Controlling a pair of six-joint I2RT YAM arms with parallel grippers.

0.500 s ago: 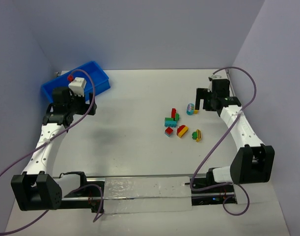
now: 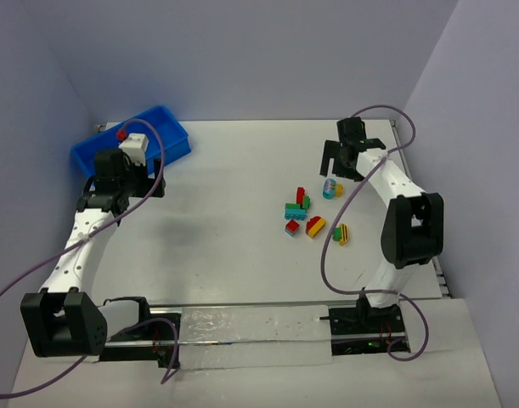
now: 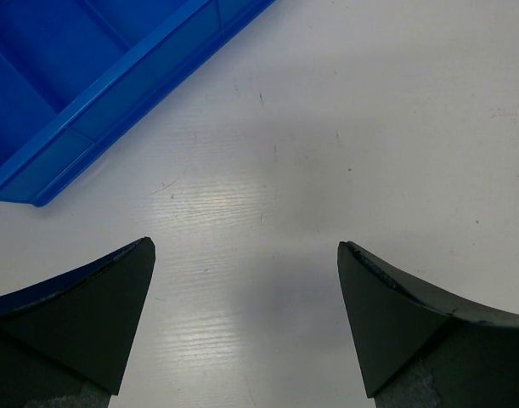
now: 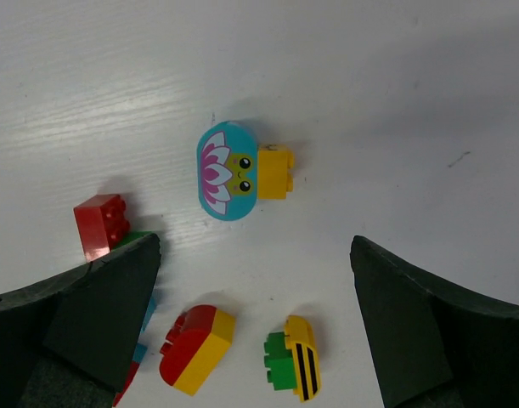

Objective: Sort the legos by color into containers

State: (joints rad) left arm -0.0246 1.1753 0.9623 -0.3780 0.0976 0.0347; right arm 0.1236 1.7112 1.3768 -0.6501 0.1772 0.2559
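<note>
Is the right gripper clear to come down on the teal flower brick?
Probably yes: the right gripper hangs open above the teal flower brick, nothing covers it, though a yellow brick touches its side.

right gripper (image 4: 255, 246) jaws wide apart above white table (image 4: 412, 76) | teal flower piece (image 4: 223, 171) touching yellow brick (image 4: 276, 172) | red brick (image 4: 102, 224) just beside finger (image 4: 85, 319) | red-yellow brick (image 4: 197, 348) near striped brick (image 4: 295, 370)
</note>
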